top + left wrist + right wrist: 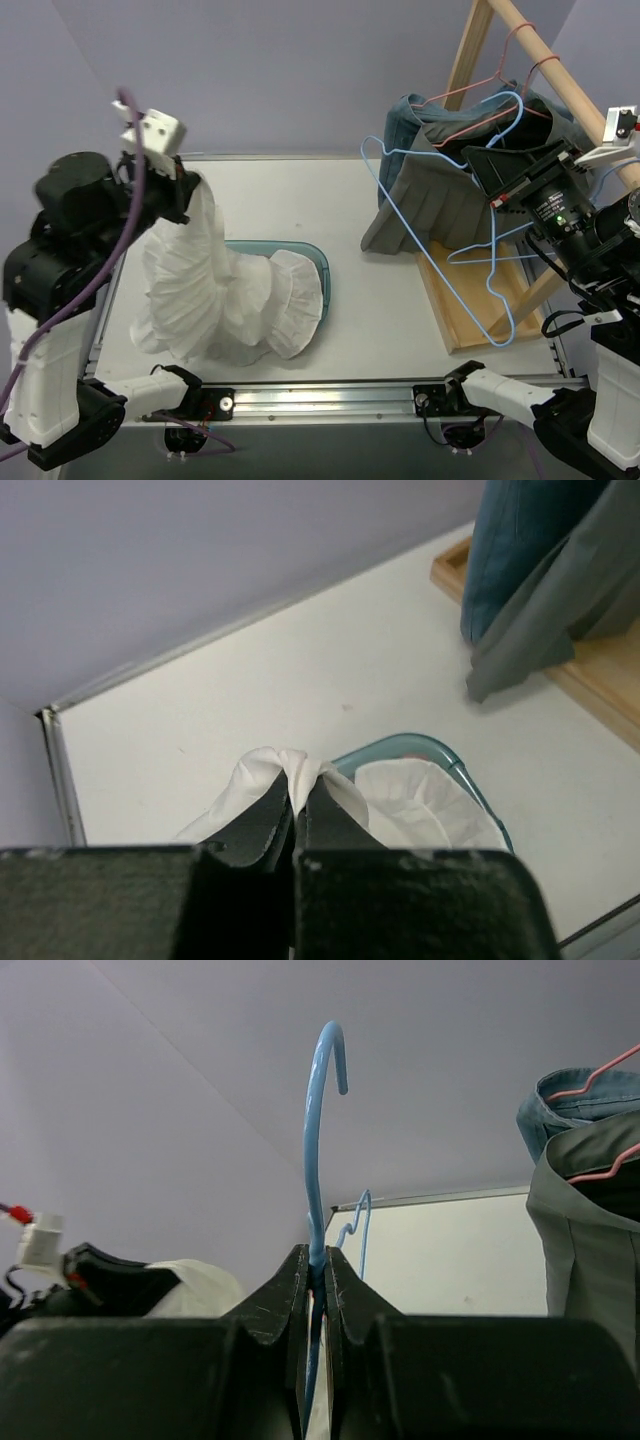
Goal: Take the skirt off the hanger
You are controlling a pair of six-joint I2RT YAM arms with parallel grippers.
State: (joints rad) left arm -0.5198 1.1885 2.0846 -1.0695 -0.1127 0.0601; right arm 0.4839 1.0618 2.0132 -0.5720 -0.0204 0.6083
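Top view: at 10 o'clock the left gripper point(185, 190) pinches the white skirt point(235, 300), which drapes onto a teal tray point(318, 262). At 3 o'clock the right gripper point(482, 165) clamps the blue hanger point(437, 262), well apart from the skirt.

Left wrist: the jaws are clenched on a fold of the skirt point(285, 765).

Right wrist: the jaws are clamped on the hanger's point(312, 1140) neck.

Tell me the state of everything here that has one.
Left gripper: shut on white skirt.
Right gripper: shut on blue hanger.
White skirt: off blue hanger, lifted, hem over tray.
Blue hanger: bare, held up.
Grey skirt: hanging on rack.
Denim skirt: hanging on rack.
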